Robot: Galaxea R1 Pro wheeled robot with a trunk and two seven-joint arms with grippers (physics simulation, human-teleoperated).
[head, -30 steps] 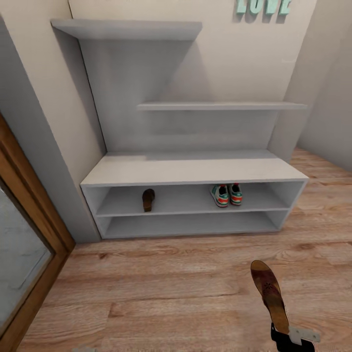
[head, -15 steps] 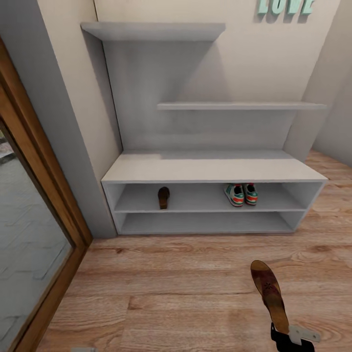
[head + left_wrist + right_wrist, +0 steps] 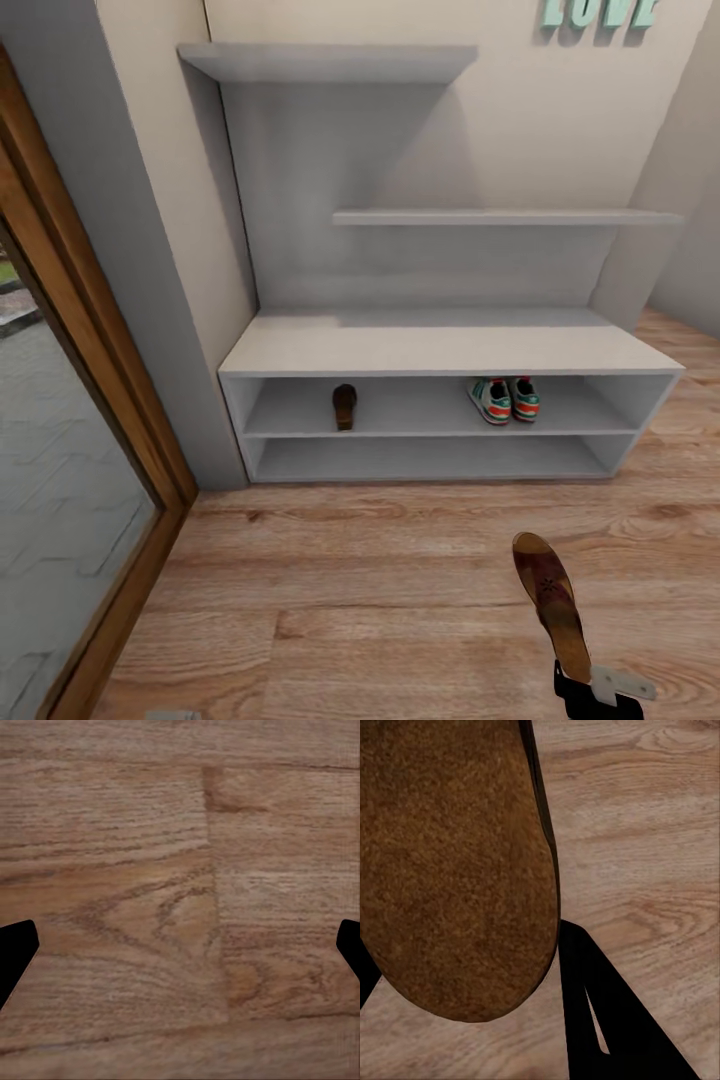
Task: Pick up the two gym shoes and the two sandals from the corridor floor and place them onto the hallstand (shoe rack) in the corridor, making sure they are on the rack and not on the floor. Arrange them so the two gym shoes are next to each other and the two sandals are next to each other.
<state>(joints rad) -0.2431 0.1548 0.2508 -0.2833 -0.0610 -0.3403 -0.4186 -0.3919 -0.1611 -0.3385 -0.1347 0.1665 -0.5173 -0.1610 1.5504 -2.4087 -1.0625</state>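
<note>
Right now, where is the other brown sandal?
In the head view, the sandal sits on the shoe rack's upper open shelf, toward its left end, well apart from the sneakers on the right.

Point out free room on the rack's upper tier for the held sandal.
Upper tier: bare between the sandal and the gym shoes, also left of that sandal. Tightest at the shoes. The right gripper holds the other sandal.
</note>
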